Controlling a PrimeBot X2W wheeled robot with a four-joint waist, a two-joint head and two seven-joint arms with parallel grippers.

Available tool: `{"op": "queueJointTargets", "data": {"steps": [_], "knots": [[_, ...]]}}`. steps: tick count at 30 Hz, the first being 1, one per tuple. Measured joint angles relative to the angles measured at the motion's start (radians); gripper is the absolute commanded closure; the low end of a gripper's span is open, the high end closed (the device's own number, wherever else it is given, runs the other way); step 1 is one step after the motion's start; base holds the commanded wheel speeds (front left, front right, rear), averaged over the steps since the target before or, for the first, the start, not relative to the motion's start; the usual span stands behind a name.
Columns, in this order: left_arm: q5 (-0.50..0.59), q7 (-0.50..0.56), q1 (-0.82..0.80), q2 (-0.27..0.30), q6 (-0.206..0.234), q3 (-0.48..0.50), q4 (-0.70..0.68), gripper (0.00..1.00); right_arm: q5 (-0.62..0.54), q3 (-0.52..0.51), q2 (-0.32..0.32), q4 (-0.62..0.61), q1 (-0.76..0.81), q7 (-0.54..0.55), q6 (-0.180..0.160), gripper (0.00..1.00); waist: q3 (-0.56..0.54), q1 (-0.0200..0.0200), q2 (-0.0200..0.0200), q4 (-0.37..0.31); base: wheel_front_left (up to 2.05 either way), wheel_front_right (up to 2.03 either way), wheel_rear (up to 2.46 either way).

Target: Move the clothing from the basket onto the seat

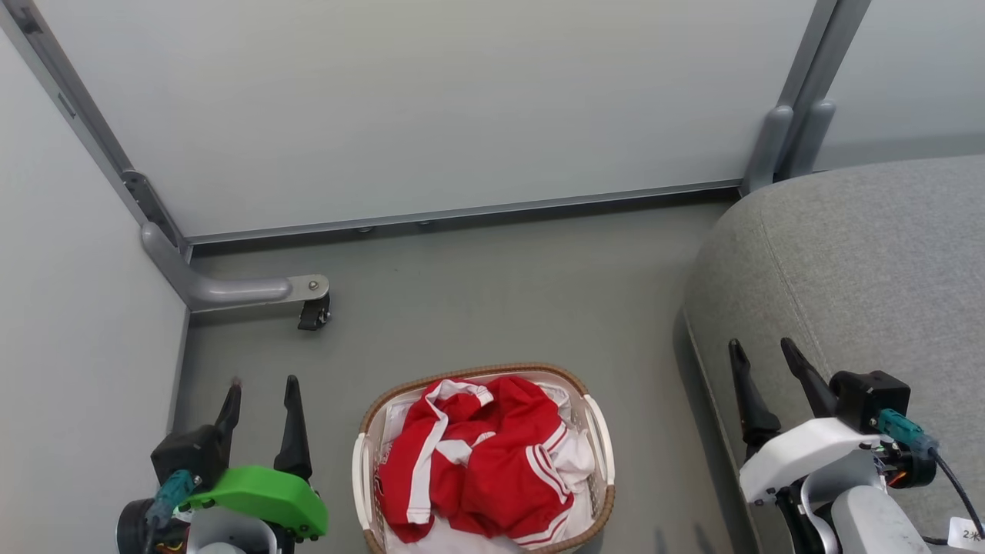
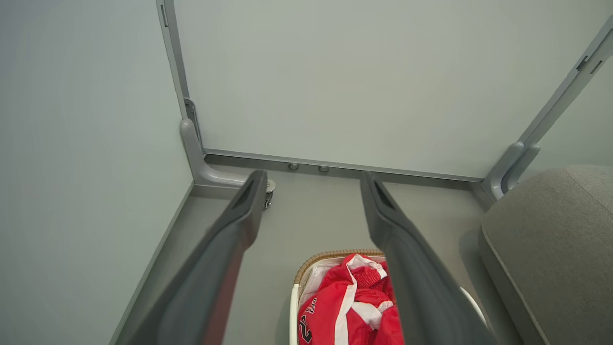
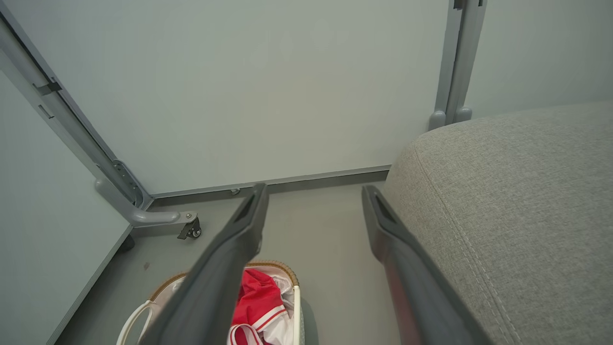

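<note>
The left gripper (image 1: 263, 381), two long dark fingers on a bright green wrist housing, hovers at the lower left of the head view over the smooth grey floor (image 1: 492, 292). Its fingers are spread wide with nothing between them. The right gripper (image 1: 760, 342), with the same dark fingers on a white housing, hangs at the lower right. It is likewise spread and empty, and its fingers appear over the seat in that view.

The small oval white perforated plastic laundry basket (image 1: 462, 375), with a brown woven rim and white side handles, stands on the floor between the two grippers and apart from both. A crumpled red garment (image 1: 492, 454) with white stripes and trim is heaped inside it, rising about level with the rim. In the left wrist view, black figures show on its red cloth. White fabric lies beneath and beside it; it may be a liner or a second piece of clothing, and I cannot tell which.

The large grey woven-fabric sofa seat (image 1: 862, 261), with a rounded corner and a faint seam, fills the robot's right side. A strip of floor separates it from the basket, and no clothing lies on the part in view. In the right wrist view the seat runs close beside the right-hand finger, and the basket sits low behind the left-hand one.

Pale grey partition panels (image 1: 431, 108) in metal frames close off the space ahead and to the left. A grey metal foot with a small black caster (image 1: 312, 312) juts from the far left corner onto the floor.
</note>
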Motion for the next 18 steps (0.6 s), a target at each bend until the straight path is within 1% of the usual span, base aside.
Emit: {"op": "queueJointTargets", "data": {"steps": [5, 10, 13, 18], "knots": [[0.042, -0.01, -0.003, -0.008, -0.012, 0.002, 0.007, 0.0, -0.046, 0.005, 0.002, 0.0, -0.011, -0.01, 0.0, 0.0, 0.02, 0.0, 0.0, -0.002, 0.0, 0.0, 0.0], [0.069, -0.019, -0.036, -0.018, -0.034, 0.001, -0.007, 0.0, -0.095, 0.003, 0.004, -0.017, -0.051, -0.02, 0.0, 0.0, 0.063, 0.0, 0.0, -0.007, 0.0, 0.0, 0.0], [0.096, -0.027, -0.073, -0.025, -0.046, -0.008, -0.004, 0.0, -0.123, 0.003, 0.005, -0.04, -0.088, -0.027, 0.0, 0.0, 0.104, 0.0, 0.0, -0.012, 0.0, 0.0, 0.0], [0.125, -0.036, -0.151, -0.029, -0.063, -0.031, 0.025, 0.0, -0.135, 0.011, 0.006, -0.091, -0.156, -0.036, 0.0, 0.0, 0.183, 0.0, 0.0, -0.023, 0.0, 0.0, 0.0]]}}
